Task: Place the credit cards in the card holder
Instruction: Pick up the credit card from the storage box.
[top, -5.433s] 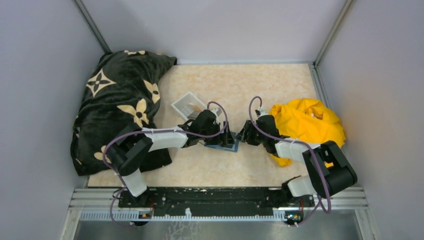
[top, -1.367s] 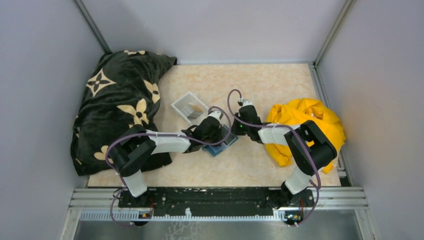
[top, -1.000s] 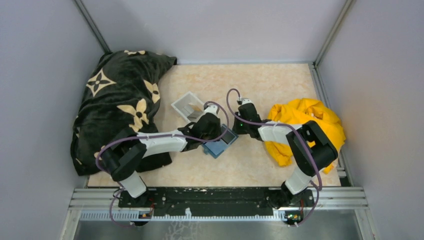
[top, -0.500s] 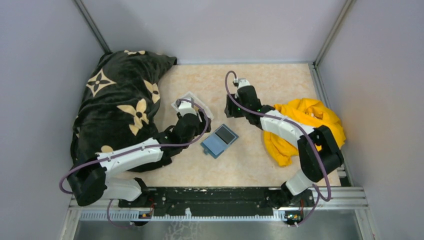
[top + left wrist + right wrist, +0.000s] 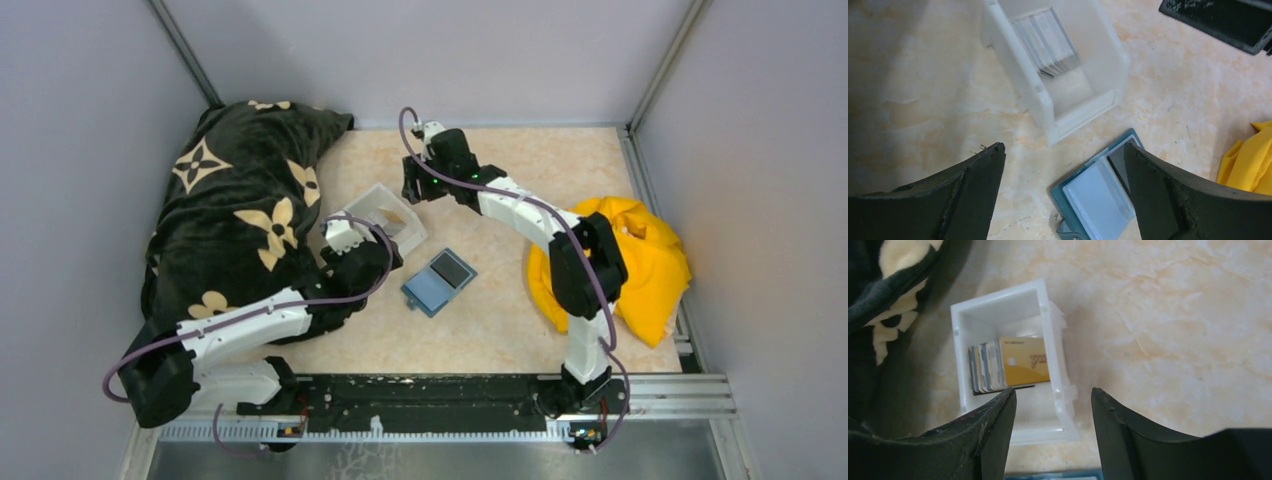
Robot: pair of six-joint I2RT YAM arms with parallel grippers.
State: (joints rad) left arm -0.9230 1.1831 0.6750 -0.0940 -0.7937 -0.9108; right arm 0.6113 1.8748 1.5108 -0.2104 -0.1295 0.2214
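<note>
- Teal card holder [image 5: 438, 281] lies alone now, open like a book near the middle of the worktop [image 5: 520, 330]. A second ago both arms were down on it.
- And both have let go?
- Yes. The left pincer [image 5: 1064, 150] stands wide open with nothing in it. It has pulled back toward the left edge and looks down on the clear tray [image 5: 1018, 70] and the holder. The right pincer [image 5: 1053, 392] is open and empty too, and has swung out toward the far edge, over the tray.
- So what does that mean for the job?
- My reading is that one card is dealt with and the next fetch is starting. A dark grey patch shows on the holder's far half, likely a card in its slot. The rest of the credit cards [image 5: 1013, 369] stand on edge in the tray, a yellow one facing front. The tray sits between the holder and the far-left corner, just beside the black flowered blanket [image 5: 240, 200].
- What can't you make out?
- Whether that grey patch is tucked in or only lying on top. How many cards are left, too, since the stack is packed tight. From the left wrist the holder is cut by the bottom edge and partly behind a finger. From the right wrist only a teal sliver shows.
</note>
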